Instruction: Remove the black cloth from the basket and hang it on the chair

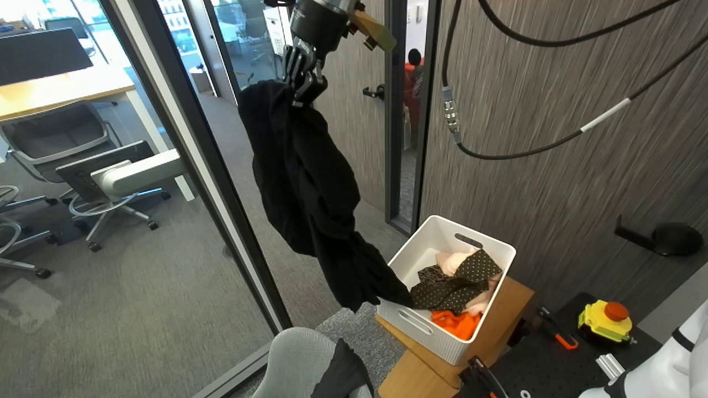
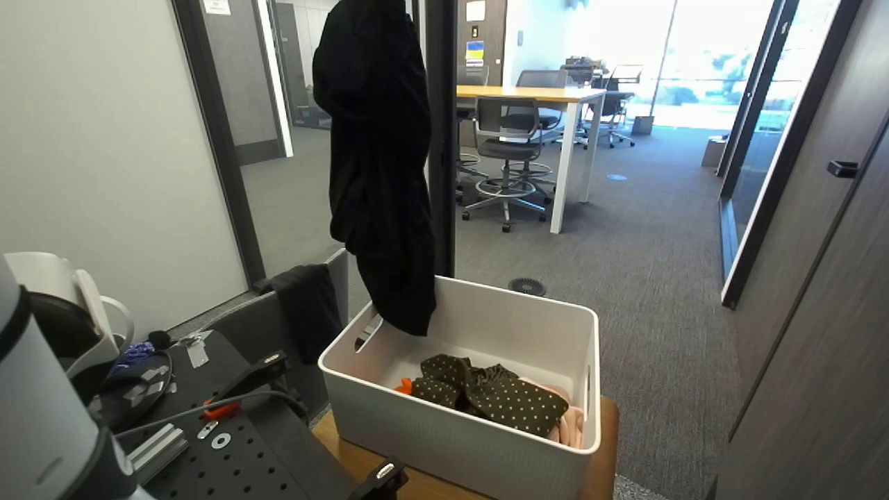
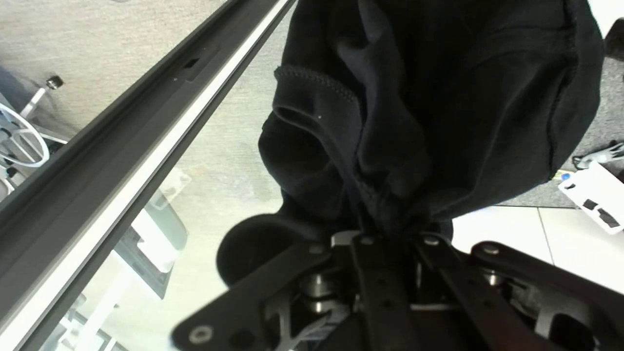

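Hanging mostly below gripper (image 3: 397,240), black cloth (image 1: 310,177); gripper pinching it near its top

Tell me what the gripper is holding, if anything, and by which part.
The gripper holds the black cloth by a gathered part near its upper end; most hangs below.

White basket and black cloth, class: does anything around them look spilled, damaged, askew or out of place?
No spill or damage shows. Mildly askew is the black cloth: it hangs bunched and lopsided from the gripper, and in both exterior views its lower end overlaps the white basket. Whether they touch, I cannot tell.
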